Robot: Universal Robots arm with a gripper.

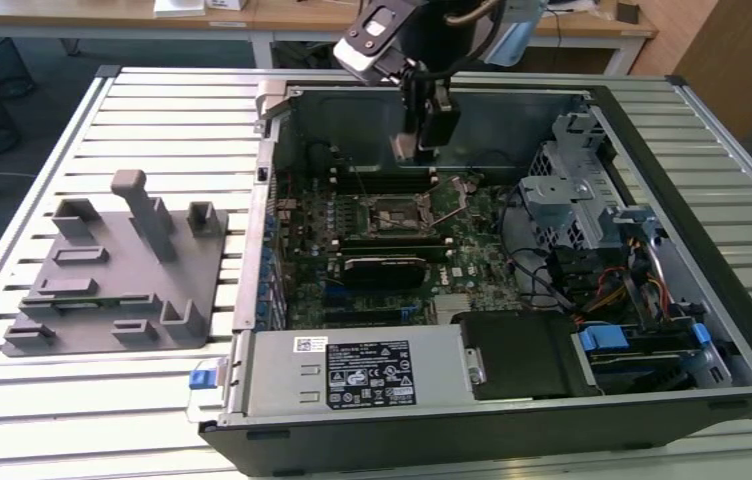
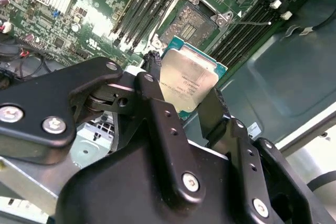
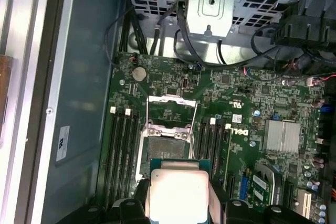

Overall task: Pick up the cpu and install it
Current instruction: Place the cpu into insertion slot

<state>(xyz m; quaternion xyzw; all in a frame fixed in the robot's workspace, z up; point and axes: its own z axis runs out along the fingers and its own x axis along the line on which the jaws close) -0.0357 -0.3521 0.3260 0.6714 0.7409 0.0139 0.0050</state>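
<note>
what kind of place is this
Probably a robotics lab or test bench for PC assembly. An open computer case lies on a slatted metal table with a grey tray beside it, desks stand behind, and the gripper holds the cpu over the motherboard.

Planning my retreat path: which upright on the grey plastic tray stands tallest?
The slim grey post in the middle of the grey plastic tray; the blocks either side are squat.

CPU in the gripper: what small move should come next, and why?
Probably shift the cpu sideways until it is square over the open socket. The gripper is shut on it above the board, and in both wrist views it looks offset from the socket.
</note>
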